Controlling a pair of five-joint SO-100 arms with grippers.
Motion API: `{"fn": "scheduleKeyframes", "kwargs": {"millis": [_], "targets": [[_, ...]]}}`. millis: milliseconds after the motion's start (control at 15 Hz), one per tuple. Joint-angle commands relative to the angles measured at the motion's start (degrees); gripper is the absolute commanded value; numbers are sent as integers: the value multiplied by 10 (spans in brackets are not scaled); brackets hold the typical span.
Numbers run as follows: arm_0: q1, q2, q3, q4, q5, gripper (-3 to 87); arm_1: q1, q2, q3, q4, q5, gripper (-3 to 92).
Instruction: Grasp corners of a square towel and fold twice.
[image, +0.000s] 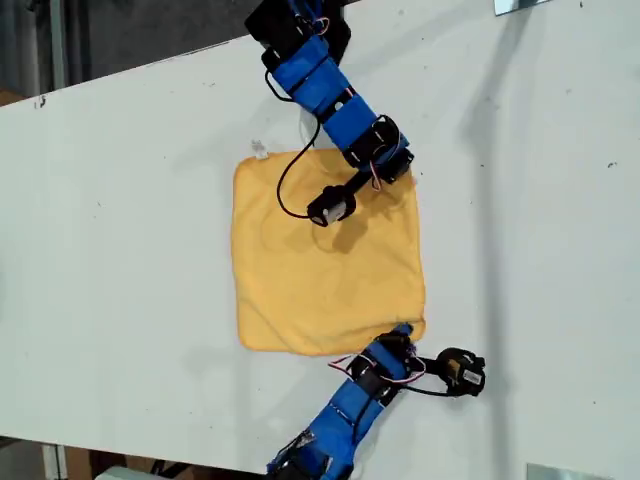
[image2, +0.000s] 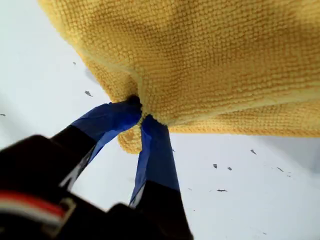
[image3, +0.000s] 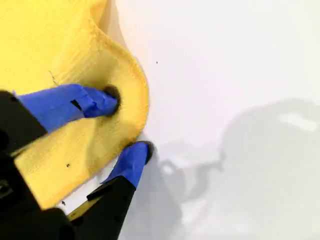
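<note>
Pinching towel (image2: 210, 65) corner, first gripper (image2: 141, 116) closed

The towel (image: 325, 255) lay flat and spread on the white table (image: 120, 200), its small white tag (image: 259, 150) at the corner toward the exterior view's upper left. One of my arms (image: 330, 95) reached in from the top to the towel's upper right corner; the other arm (image: 350, 410) reached from the bottom to its lower right corner.
</note>
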Motion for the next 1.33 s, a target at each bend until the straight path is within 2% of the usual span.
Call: {"fn": "scheduleKeyframes", "kwargs": {"millis": [0, 133, 200, 267, 400, 467, 600, 733, 867, 1067, 1267], "targets": [[-3, 18, 35, -71, 8, -2, -3, 0, -3, 6, 4, 0], [-9, 3, 23, -71, 38, -2, -4, 1, -7, 6, 4, 0], [-9, 0, 12, -53, 52, -2, -4, 2, -11, 11, 4, 0], [-10, 0, -21, 4, 65, -2, -4, 5, -28, 33, 4, 0], [-25, -18, -173, 206, 113, -2, 5, 36, -80, 105, 4, 0], [-37, -33, -254, 284, 154, -2, 12, 68, -98, 138, 4, 0], [-58, -25, -343, 361, 231, -2, 28, 149, -103, 176, 1, 0], [-95, 25, -354, 375, 323, -2, 67, 220, -103, 195, -33, 0], [-163, 69, -345, 385, 419, -2, 141, 287, -91, 193, -102, 0], [-315, 178, -287, 384, 567, -2, 308, 417, -56, 181, -231, 0], [-503, 267, -258, 383, 701, -2, 491, 466, -54, 177, -332, 0]]}}
